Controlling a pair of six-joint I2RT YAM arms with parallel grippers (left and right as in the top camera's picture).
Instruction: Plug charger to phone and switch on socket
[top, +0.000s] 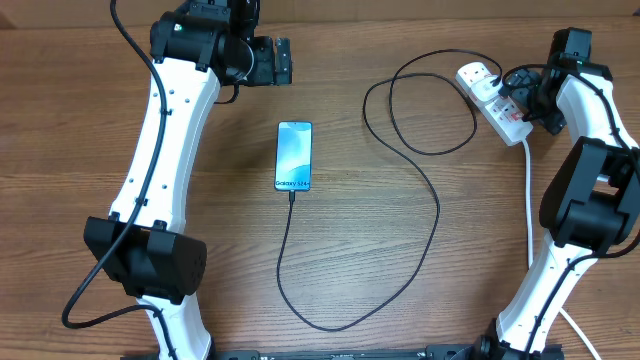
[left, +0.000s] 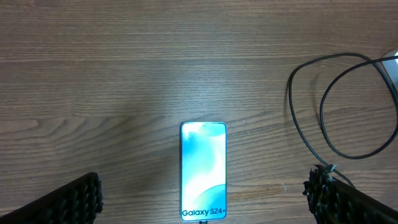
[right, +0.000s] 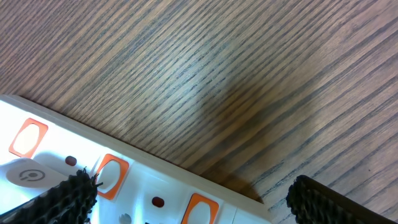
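left gripper (top: 281, 62) is released and empty, over the desk (top: 60, 120) just beyond the far end of the phone (top: 294, 155), which lies flat mid-desk with its screen lit. right gripper (top: 520, 98) is released too, over the power strip (top: 490, 100) at far right. the black charger cable (top: 437, 210) loops from the strip to the phone's near edge.

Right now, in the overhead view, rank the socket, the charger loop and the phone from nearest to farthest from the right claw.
1. Socket: at the far right, partly beneath the right claw.
2. Charger loop: lying left of the socket, toward the middle.
3. Phone: centre of the view, clearly farthest.
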